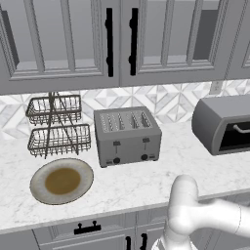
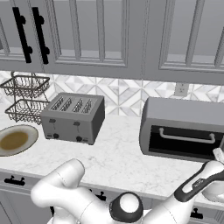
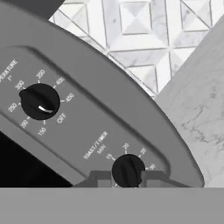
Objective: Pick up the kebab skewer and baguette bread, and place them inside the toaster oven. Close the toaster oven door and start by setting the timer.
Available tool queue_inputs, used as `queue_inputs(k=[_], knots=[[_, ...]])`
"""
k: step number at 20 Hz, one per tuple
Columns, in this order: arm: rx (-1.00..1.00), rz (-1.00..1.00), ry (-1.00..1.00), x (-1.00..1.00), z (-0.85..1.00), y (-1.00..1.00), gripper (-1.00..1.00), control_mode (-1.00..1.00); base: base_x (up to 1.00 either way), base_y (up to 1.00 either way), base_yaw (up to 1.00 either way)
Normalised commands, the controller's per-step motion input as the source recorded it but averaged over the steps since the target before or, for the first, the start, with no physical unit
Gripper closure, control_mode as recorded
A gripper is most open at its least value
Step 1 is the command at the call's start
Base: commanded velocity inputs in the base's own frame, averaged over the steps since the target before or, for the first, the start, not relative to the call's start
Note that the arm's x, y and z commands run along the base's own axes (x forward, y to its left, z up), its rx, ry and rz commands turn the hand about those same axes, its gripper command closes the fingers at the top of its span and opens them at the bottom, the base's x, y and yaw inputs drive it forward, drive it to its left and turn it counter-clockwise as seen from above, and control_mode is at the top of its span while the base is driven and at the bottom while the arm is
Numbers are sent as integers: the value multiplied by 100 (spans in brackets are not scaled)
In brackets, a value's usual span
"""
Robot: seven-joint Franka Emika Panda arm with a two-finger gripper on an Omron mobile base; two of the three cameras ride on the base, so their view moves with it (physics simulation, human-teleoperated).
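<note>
While the timer knob [image 3: 128, 170] is pinched between the closed gripper [image 3: 127, 180] fingers, the toaster oven [image 2: 186, 127] is seen on the marble counter [image 2: 113, 153], door shut, before a patterned tile backsplash [image 3: 144, 35].

Matt grey metal toaster oven [image 2: 183, 118], glossy dark knobs [image 3: 128, 170], on a smooth veined marble counter [image 1: 146, 178].
</note>
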Motion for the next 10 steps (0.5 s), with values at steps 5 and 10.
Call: queue_inputs(k=[5,10], knots=[[19,0,0,-17,-22,0,100,-100,0,0,0],[18,0,1,-12,-18,0,100,-100,0,0,0]])
